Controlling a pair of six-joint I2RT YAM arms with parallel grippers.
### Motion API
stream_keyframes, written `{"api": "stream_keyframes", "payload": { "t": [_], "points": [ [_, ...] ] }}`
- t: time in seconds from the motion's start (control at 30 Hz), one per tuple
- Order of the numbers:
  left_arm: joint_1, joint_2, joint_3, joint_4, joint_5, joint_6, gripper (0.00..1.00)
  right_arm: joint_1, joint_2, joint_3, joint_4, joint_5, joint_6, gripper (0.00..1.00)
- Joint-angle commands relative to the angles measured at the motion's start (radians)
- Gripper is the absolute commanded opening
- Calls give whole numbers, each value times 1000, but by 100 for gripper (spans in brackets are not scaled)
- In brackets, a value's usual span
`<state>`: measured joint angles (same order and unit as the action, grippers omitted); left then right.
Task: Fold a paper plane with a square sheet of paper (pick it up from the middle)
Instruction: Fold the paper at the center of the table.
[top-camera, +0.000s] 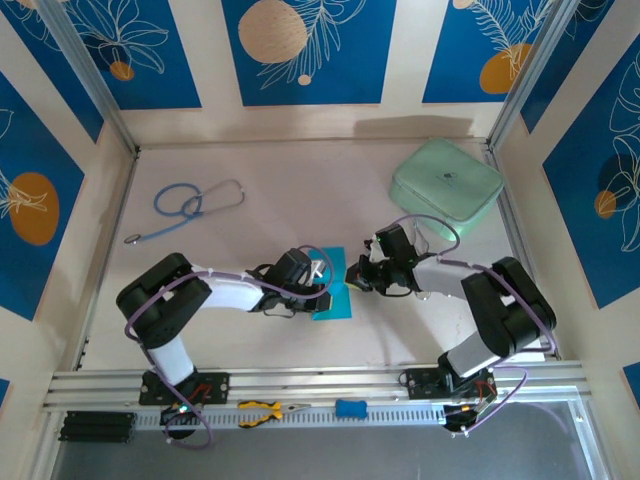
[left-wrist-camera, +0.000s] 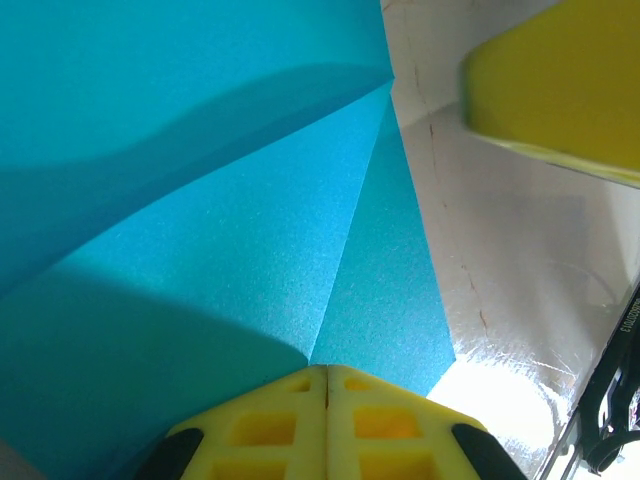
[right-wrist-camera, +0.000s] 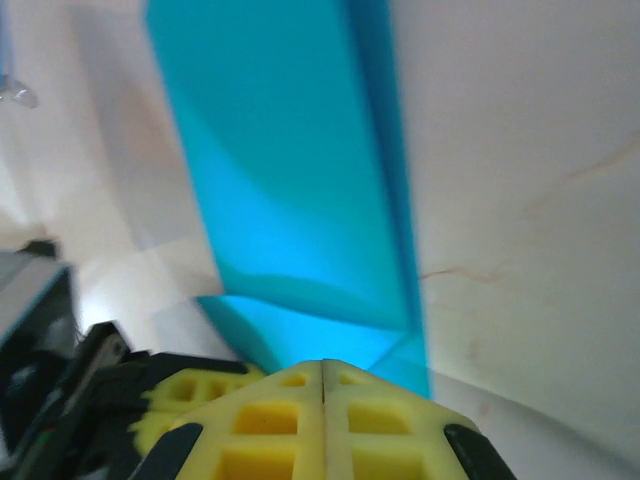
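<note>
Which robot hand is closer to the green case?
Right. The right hand is at the blue paper's right edge, on the green case's side. The left hand is over the paper's left part, farther from the case.

left pincer (top-camera: 324, 287) and right pincer (top-camera: 353, 275) close together at the cyan paper (top-camera: 336, 302), mint-green case (top-camera: 447, 180) behind.

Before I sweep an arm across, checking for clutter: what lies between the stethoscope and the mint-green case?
Nothing: bare table between stethoscope and mint-green case, per the top view.
</note>
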<state>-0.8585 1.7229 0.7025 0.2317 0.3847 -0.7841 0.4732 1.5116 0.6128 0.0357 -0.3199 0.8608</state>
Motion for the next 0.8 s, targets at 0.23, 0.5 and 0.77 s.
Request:
{"api": "stream_keyframes", "payload": {
  "t": [0.23, 0.5, 0.77],
  "points": [
    [-4, 32, -18, -58, -11, 3, 8, 78, 98, 66, 31, -46, -12, 0],
    [-5, 19, -42, -24, 0, -7, 8, 28, 192, -21, 47, 20, 30, 0],
    [-5, -20, -100, -18, 26, -26, 10, 12, 190, -35, 56, 11, 19, 0]
  ]
}}
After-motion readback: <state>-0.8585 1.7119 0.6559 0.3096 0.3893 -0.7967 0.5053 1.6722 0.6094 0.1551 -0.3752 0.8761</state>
